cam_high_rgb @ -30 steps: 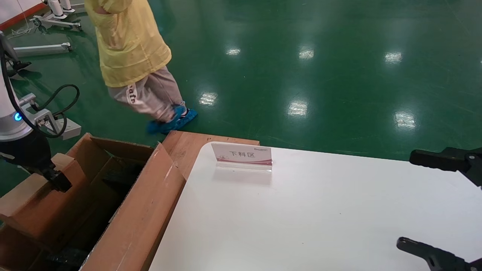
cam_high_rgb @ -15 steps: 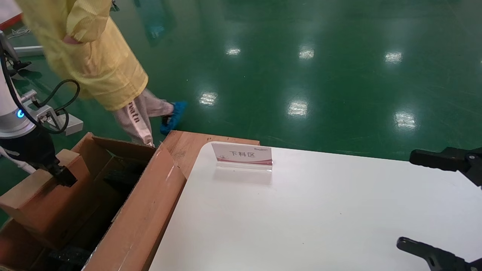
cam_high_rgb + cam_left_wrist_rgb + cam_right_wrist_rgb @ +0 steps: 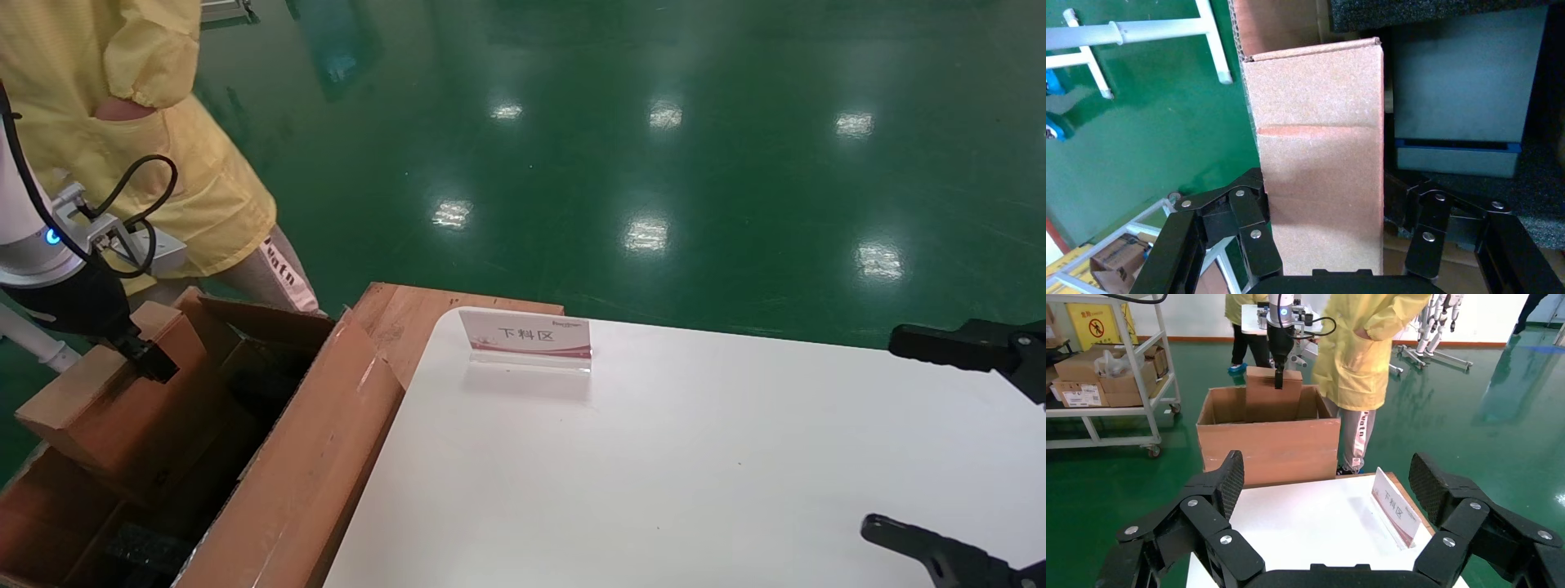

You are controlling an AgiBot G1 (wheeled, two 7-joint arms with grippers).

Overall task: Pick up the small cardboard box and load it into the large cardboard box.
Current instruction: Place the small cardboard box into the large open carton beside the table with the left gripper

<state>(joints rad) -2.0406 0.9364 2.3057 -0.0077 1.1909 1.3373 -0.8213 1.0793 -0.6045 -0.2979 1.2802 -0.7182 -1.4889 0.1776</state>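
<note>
Head view: the left gripper (image 3: 151,363) pinches the plain pinkish-brown small cardboard box (image 3: 114,400), tilted partly inside the big brown flapped large cardboard box (image 3: 302,465). Pickup looks done; lowering and release remain. The right gripper (image 3: 1327,496) hovers spread over the white table (image 3: 695,457).

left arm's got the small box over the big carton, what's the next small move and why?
Probably lower it straight down a little. The left hand grips the small cardboard box by its sides, and the box sits only partly inside the large cardboard box, its top above the rim. The right hand is parked open over the white table.
</note>
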